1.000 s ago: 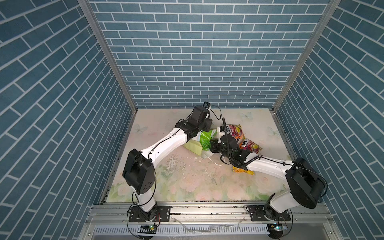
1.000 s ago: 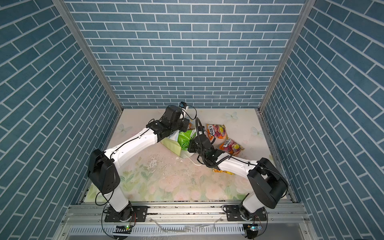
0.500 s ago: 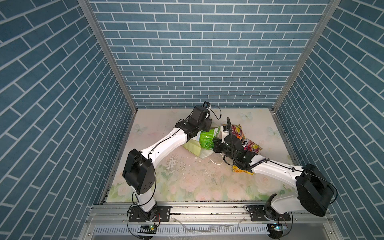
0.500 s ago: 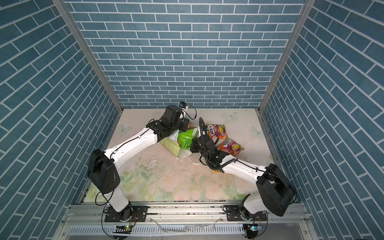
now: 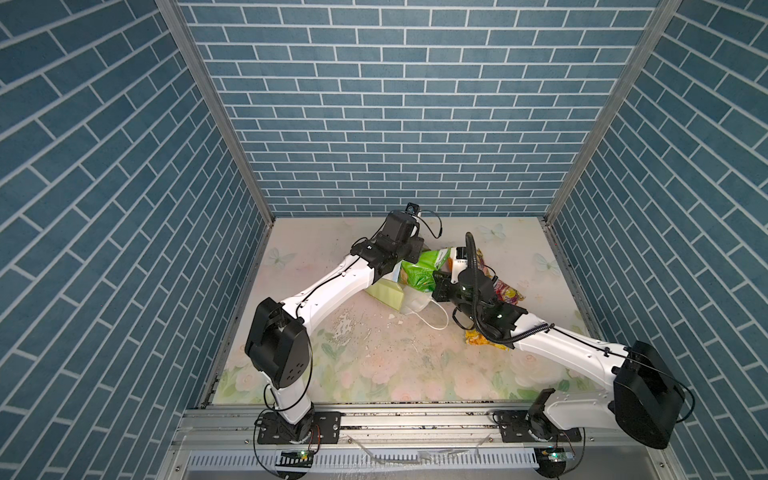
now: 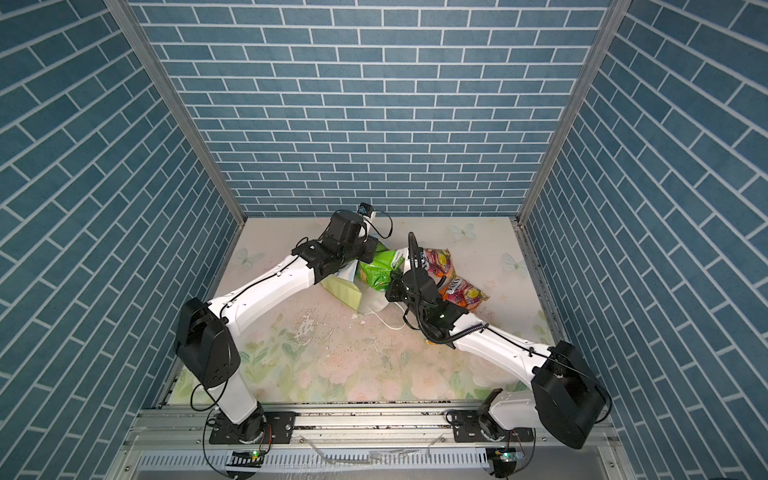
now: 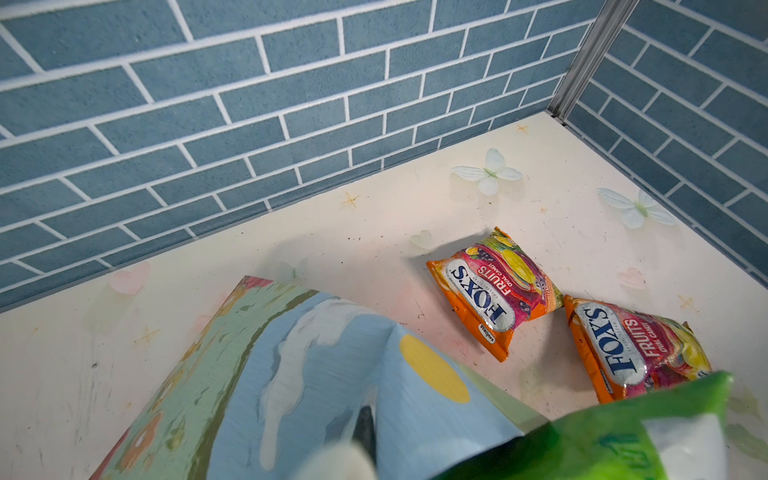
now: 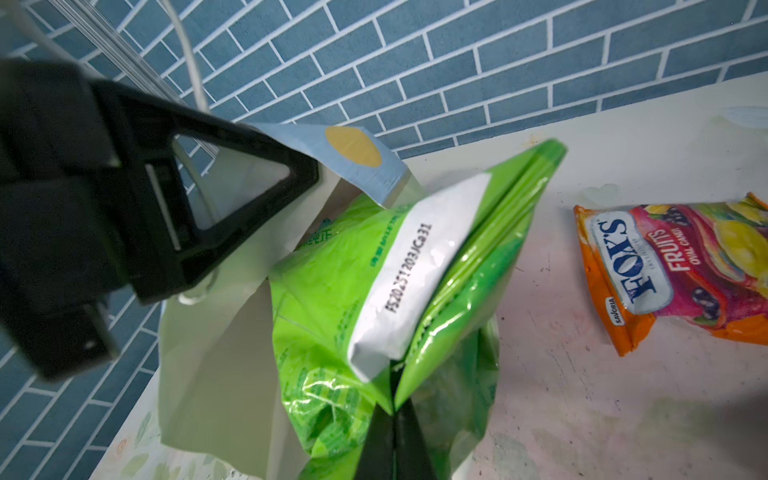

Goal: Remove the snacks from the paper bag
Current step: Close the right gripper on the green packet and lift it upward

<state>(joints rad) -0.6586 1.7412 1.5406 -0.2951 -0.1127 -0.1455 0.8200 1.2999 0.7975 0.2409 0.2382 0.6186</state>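
The right tool [image 8: 393, 388] is seen closed flat on the back seam of the green packet [image 8: 374, 270], and nothing else is held by it. The packet is held at the mouth of the bag [image 7: 291, 374], against the bag's pale inner wall. How much of it is inside cannot be told. The left tool [image 8: 299, 174] is shut on the bag's rim, where a flap of the painted face is pinched and folded over one corner of the packet. The bag appears to be tipped over on the tabletop [image 5: 374, 365], with its mouth turned towards the right arm. What is left inside is hidden.

Beyond the bag's mouth, two FOX'S packets [image 7: 490, 291] are laid on the tabletop, clear of the bag. A yellow packet [image 5: 476, 338] is half hidden under the right arm, well apart from the bag. A white handle [image 5: 432, 322] is looped on the tabletop just beside the mouth.

Several failures can be expected from here. The seam is thin, glossy film, so the packet could be lost if it is pulled hard. The folded flap could be caught by the packet's corner, and the bag would then be dragged along or its rim torn at the left tool's pinch. The handle could be snagged by the right arm's cable. The FOX'S packets could be knocked aside if the packet is swung low.
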